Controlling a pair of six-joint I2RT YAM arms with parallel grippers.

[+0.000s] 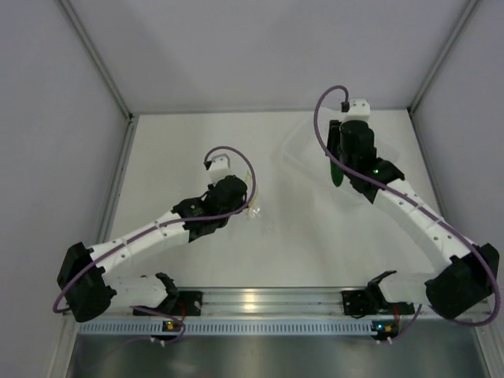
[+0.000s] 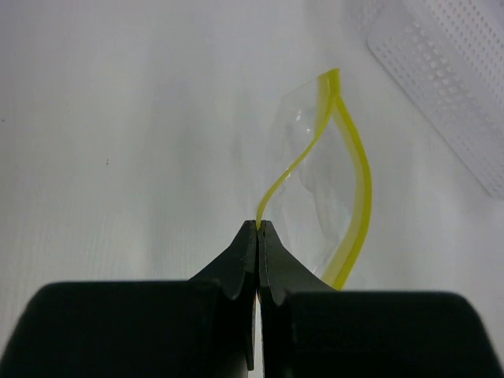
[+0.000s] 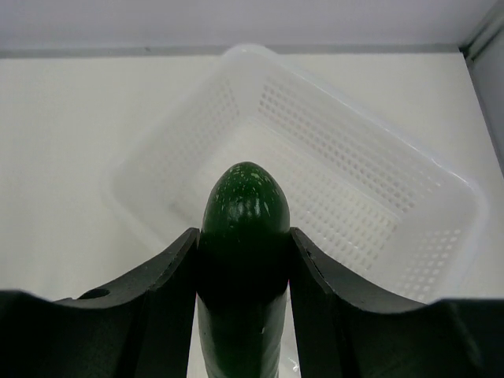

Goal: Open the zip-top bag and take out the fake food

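Facing a perforated basket, right tool clamps fake food.

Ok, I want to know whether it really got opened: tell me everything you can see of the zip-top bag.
The zip-top bag is a small pouch of clear, crinkly plastic with a yellow-green zip strip along its mouth. The strip's two halves stand parted in a leaf-shaped gap, so the mouth is open, and nothing shows inside. The jaws of the left gripper are shut on one half of the strip. Whether the bag rests on the table cannot be told.
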